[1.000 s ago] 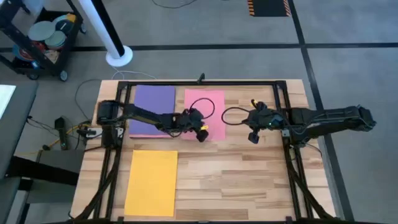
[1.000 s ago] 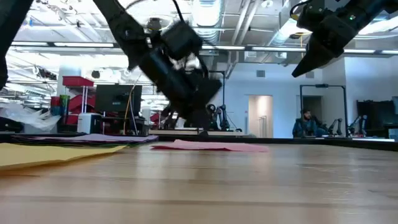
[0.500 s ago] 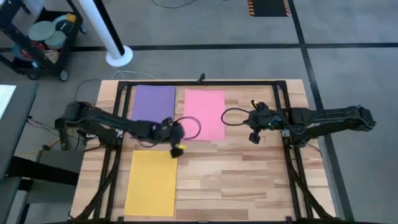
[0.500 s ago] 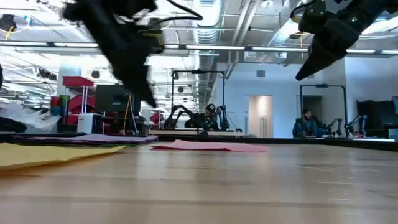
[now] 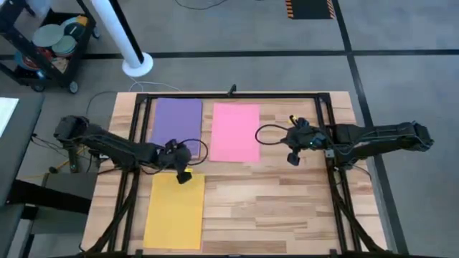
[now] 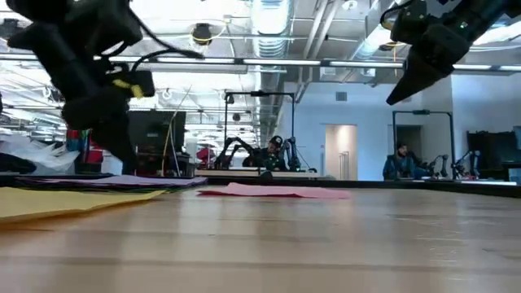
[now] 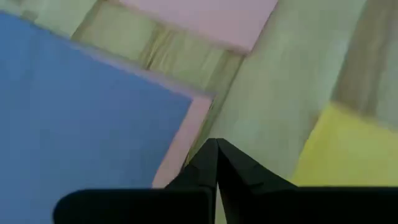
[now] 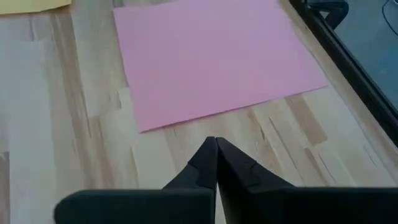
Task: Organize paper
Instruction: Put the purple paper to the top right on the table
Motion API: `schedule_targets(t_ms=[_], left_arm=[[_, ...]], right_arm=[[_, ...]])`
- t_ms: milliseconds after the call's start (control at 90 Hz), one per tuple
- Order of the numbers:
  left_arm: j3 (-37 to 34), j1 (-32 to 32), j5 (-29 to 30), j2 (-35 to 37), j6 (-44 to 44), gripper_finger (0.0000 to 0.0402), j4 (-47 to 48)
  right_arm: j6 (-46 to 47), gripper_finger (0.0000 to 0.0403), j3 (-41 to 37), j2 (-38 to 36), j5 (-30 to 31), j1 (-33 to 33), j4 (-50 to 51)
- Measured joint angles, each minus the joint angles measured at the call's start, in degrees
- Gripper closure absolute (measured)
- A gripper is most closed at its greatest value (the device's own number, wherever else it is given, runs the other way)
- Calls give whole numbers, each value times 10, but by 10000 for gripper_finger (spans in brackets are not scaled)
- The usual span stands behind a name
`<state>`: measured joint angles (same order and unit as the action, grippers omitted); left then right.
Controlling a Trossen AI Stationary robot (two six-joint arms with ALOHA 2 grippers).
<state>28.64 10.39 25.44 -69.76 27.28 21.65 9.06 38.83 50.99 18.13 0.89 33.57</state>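
Fingers of both grippers are pressed together at their tips and hold nothing. Seen from above, the left gripper (image 5: 183, 174) hangs over the gap between the purple sheet (image 5: 174, 122) and the yellow sheet (image 5: 176, 211), just off the purple sheet's near right corner. The right gripper (image 5: 292, 155) waits just beside the pink sheet (image 5: 236, 132), off its right edge.

3 sheets of paper lie flat on the wooden table (image 5: 287, 208): purple and pink side by side in the far row, yellow alone in the near row under the purple. A thin pink edge shows beneath the purple sheet in the left wrist view, so it probably rests on a second pink sheet (image 7: 180, 146), though the view is too blurred to be sure. Judging by this layout, the sheets are still spread out, and the left gripper seems placed to work on the purple or the yellow one next.

A black frame (image 5: 229, 95) borders the light plank tabletop. Beyond it, the low view shows a bright workshop with ceiling lights, other robot arms and a seated person (image 6: 399, 163) far off.
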Motion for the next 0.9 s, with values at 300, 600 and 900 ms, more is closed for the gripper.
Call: schedule_targets(t_ms=[300,600,900], left_arm=[[-1,-4,78,-38,-101,367,-3],[-1,-5,53,-84,-116,326,-22],[2,-30,84,-126,-102,323,-32]], right_arm=[[0,403,0,0,0,0,-2],[0,403,0,0,0,0,-1],[0,403,0,0,0,0,-1]])
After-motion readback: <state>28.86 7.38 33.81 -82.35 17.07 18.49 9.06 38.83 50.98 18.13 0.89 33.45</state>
